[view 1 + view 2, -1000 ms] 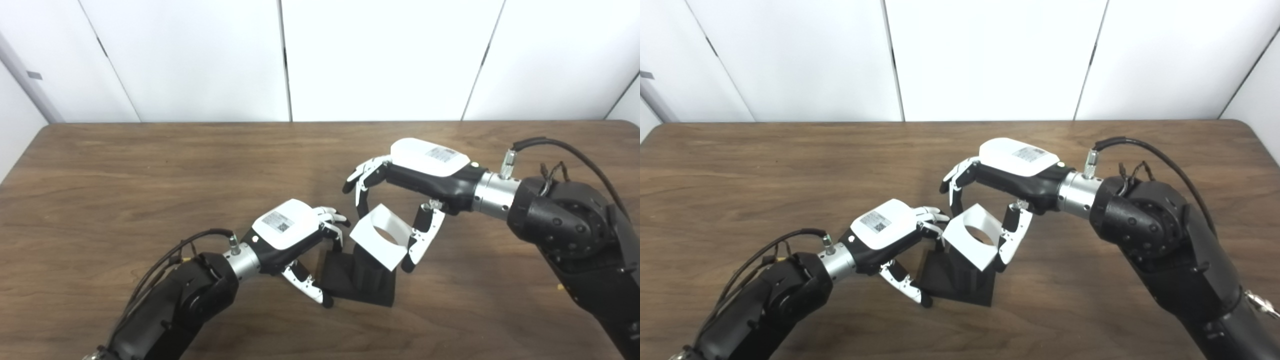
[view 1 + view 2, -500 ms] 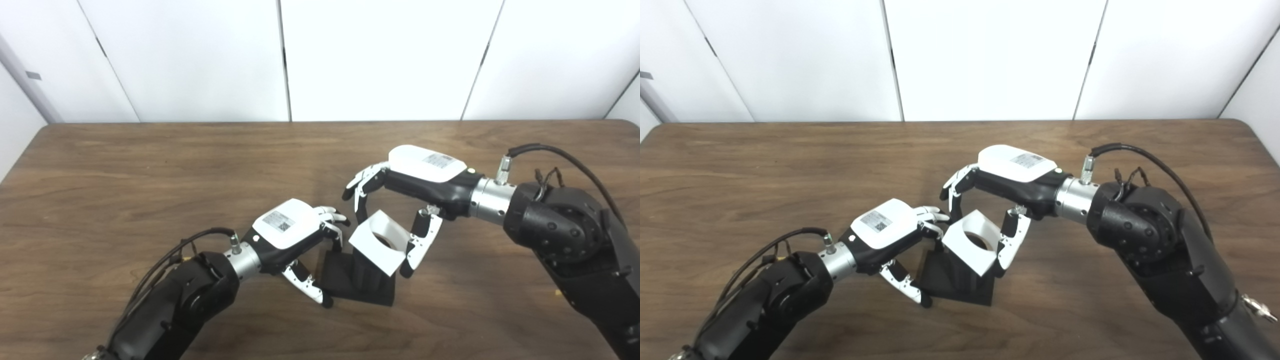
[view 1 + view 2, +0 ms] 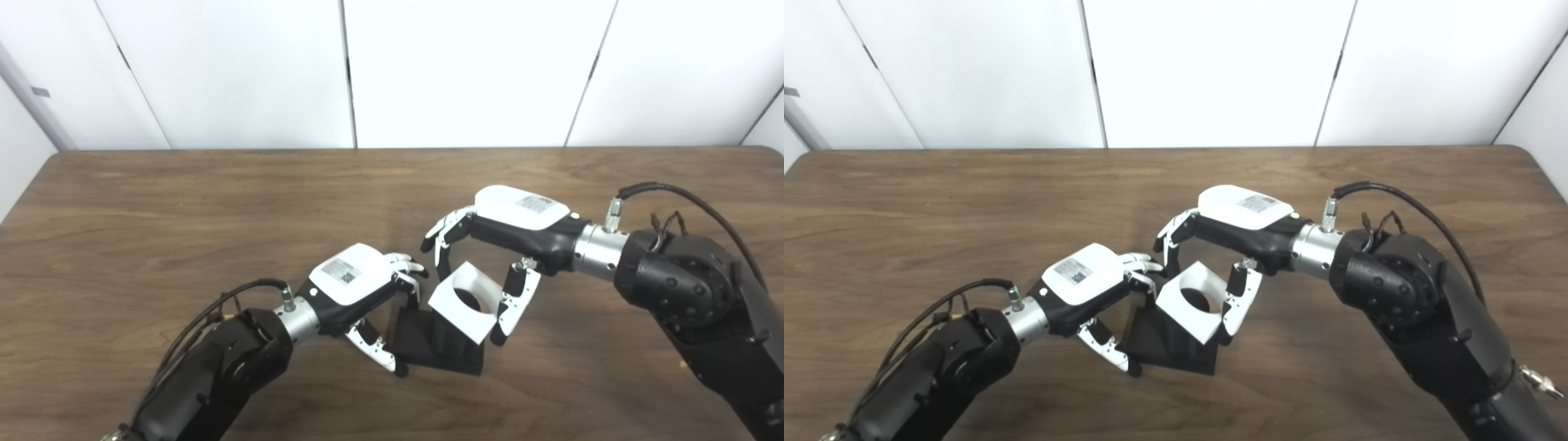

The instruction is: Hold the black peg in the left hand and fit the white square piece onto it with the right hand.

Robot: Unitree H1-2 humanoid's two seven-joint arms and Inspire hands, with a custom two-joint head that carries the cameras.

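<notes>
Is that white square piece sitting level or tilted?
Tilted: the white square piece, gripped by the right hand, slants over the black peg.

- A brown wooden table [image 3: 184, 202] with a dark grain running side to side fills the lower part of both views; its far corners are rounded.
- A white wall [image 3: 465, 67] of flat panels stands right behind the table's far edge, with thin dark seams [image 3: 348, 73] between the panels.
- A small grey tab [image 3: 41, 92] sits on the leftmost panel, above the table's far left corner.
</notes>
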